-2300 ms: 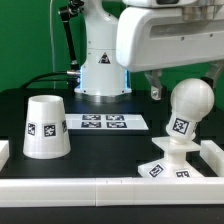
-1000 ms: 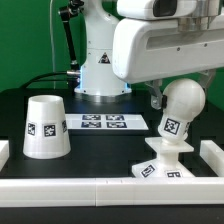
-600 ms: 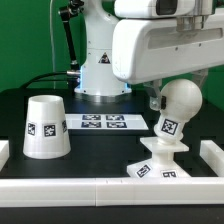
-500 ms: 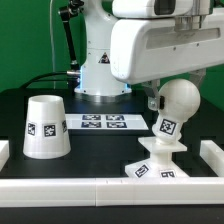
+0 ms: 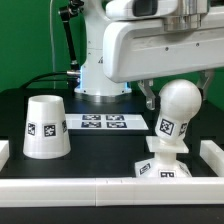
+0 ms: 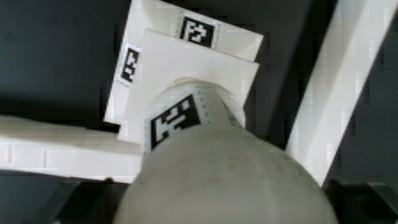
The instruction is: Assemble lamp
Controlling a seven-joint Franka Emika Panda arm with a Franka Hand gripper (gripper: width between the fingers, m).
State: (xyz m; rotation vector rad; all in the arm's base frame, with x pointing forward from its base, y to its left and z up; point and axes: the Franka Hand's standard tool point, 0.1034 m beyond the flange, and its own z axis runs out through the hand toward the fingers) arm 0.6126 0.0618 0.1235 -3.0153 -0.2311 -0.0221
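Note:
The round-headed bulb (image 5: 178, 108) stands roughly upright with its stem in the flat square base (image 5: 160, 169) at the front of the exterior view's right. My gripper (image 5: 174, 98) is shut on the bulb's head; one finger (image 5: 150, 97) shows on each side of it. In the wrist view the bulb (image 6: 210, 165) fills the space between the dark jaws of my gripper (image 6: 214, 208), with the base (image 6: 169, 60) beyond it. The tapered shade (image 5: 45, 127) stands mouth down at the exterior view's left, apart from my gripper.
The marker board (image 5: 105, 122) lies flat in the middle behind the parts. A low white wall (image 5: 90, 186) runs along the front, with side pieces at the left (image 5: 3, 150) and right (image 5: 212, 154). It shows in the wrist view (image 6: 349, 80) too. The robot's pedestal (image 5: 100, 72) stands at the back.
The bulb and base slid toward the exterior view's left with my gripper and tilted; now they have turned and the bulb still leans a little to the right.

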